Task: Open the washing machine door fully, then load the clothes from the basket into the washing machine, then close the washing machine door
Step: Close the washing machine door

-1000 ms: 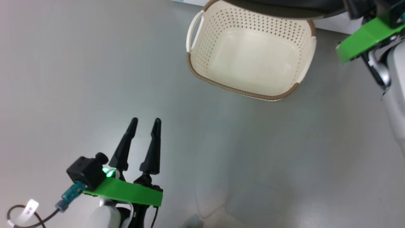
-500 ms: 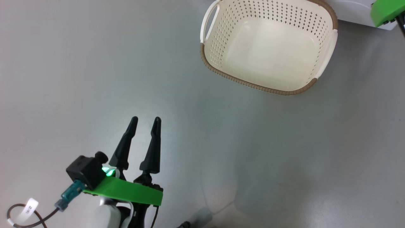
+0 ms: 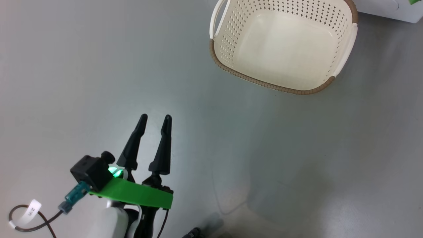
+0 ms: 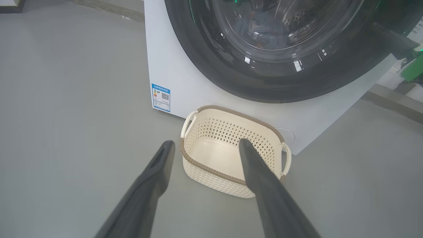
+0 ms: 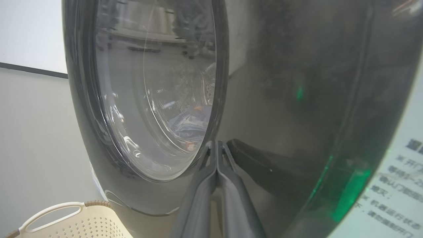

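The basket (image 3: pixel 264 84) stands on the grey floor at the top of the head view, with nothing in it. My left gripper (image 3: pixel 155 117) hovers open over bare floor, well short of the basket (image 4: pixel 211 162). In the left wrist view, the left gripper (image 4: pixel 206 142) points at the basket and the white washing machine (image 4: pixel 172 66) behind it. The washing machine door (image 4: pixel 205 56) lies flat against the machine's front. My right gripper (image 5: pixel 216 142) is shut, its tips at the door's glossy black rim (image 5: pixel 281 82). Blue clothes (image 5: pixel 190 125) show through the glass.
Grey floor spreads all around my left arm. A blue label (image 4: pixel 161 97) sits on the machine's lower front corner. A corner of the white machine (image 3: pixel 383 6) borders the basket at the top right. A cable with a white tag (image 3: pixel 31 211) trails from my left wrist.
The head camera has shifted, so the basket now sits higher and further right in the picture. The right arm's green mount has slid out at the top right. The left gripper stays open.
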Robot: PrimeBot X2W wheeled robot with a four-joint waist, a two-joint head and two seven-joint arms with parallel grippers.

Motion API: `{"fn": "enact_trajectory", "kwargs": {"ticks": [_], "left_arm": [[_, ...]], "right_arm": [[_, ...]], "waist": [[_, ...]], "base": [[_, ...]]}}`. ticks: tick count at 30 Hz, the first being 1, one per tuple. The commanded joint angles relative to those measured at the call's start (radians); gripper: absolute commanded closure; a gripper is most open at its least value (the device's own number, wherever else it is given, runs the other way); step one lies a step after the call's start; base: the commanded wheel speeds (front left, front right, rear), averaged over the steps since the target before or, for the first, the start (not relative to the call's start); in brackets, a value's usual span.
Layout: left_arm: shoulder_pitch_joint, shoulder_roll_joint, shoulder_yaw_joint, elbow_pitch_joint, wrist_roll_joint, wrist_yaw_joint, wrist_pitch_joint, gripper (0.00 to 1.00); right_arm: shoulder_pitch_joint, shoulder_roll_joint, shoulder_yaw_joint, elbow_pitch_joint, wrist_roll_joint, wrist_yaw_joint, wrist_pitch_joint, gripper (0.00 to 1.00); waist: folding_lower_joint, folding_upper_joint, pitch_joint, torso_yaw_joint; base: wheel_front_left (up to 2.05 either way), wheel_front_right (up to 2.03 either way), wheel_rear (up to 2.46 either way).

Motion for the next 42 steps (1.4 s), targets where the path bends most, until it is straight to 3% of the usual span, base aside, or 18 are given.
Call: {"fn": "enact_trajectory", "kwargs": {"ticks": [1,11,19,26,33,42], "left_arm": [[-0.005,0.028,0.031,-0.022,-0.001,-0.003,-0.006,0.00],[-0.004,0.028,0.037,-0.011,0.010,-0.003,-0.006,0.00],[-0.001,0.028,0.066,-0.004,0.050,-0.003,-0.006,0.00],[0.015,0.028,0.083,0.015,0.105,-0.003,-0.006,0.00],[0.041,0.028,0.112,0.040,0.171,-0.003,-0.006,0.00],[0.091,0.028,0.171,0.072,0.251,-0.003,-0.006,0.00]], "right_arm": [[-0.028,0.000,-0.024,-0.014,-0.006,-0.009,0.002,1.00],[0.013,0.019,-0.035,-0.018,-0.015,-0.009,0.002,1.00],[0.150,0.020,0.002,-0.069,0.009,-0.009,0.002,1.00],[0.340,0.043,-0.010,-0.166,0.041,-0.009,0.002,1.00],[0.547,0.129,-0.119,-0.280,0.070,-0.009,0.002,1.00],[0.755,0.232,-0.186,-0.356,0.068,-0.009,0.002,1.00]], "waist": [[0.0000,0.0000,0.000,0.000],[0.0000,0.0000,-0.029,-0.009],[0.0000,0.0000,-0.106,-0.060],[0.0000,0.0000,-0.203,-0.147],[0.0000,0.0000,-0.316,-0.262],[0.0000,0.0000,-0.432,-0.398]], "base": [[0.00,0.00,0.00],[0.00,0.00,0.00],[0.00,0.00,0.00],[0.00,0.00,0.00],[0.00,0.00,0.00],[0.00,0.00,0.00]]}}
